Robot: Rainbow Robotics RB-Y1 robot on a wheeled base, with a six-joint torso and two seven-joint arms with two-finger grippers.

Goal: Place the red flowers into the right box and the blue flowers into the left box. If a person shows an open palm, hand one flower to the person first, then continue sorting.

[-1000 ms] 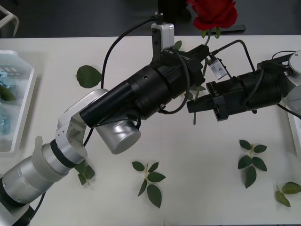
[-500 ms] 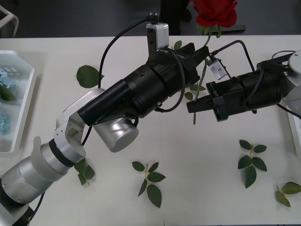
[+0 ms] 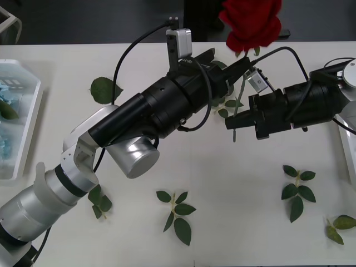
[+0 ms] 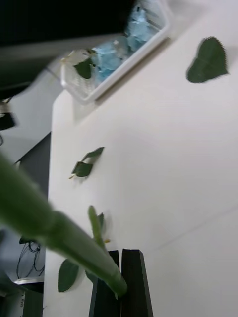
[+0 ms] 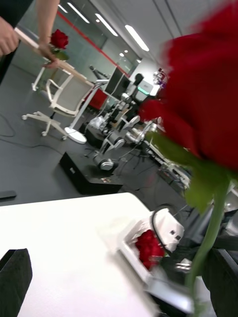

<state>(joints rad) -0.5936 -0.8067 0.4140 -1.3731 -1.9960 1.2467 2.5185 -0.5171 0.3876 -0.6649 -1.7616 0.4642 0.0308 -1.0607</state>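
One of the red flowers (image 3: pixel 251 22) is held up over the table's far edge, its thin green stem (image 3: pixel 240 94) running down to my right gripper (image 3: pixel 230 123), which is shut on the stem's lower end. In the right wrist view the black fingers (image 4: pixel 133 282) are pressed together with the stem (image 4: pixel 49 223) crossing them. My left gripper (image 3: pixel 228 61) sits just below the bloom, open, with the stem (image 5: pixel 213 233) between its spread fingers (image 5: pixel 15 272). The left box (image 3: pixel 34 105) holds blue flowers (image 4: pixel 111 47). The right box (image 5: pixel 126 247) holds red flowers (image 5: pixel 148 247).
Loose green leaf sprigs lie on the white table: a single leaf (image 3: pixel 104 89) at the back left, sprigs at the front middle (image 3: pixel 177 214) and the front right (image 3: pixel 296 192). Beyond the table, a person's hand holds another red rose (image 5: pixel 59 38).
My left arm has barely moved. The rose has risen and swung closer to the camera, and the right gripper has stayed at about the same height with the stem.
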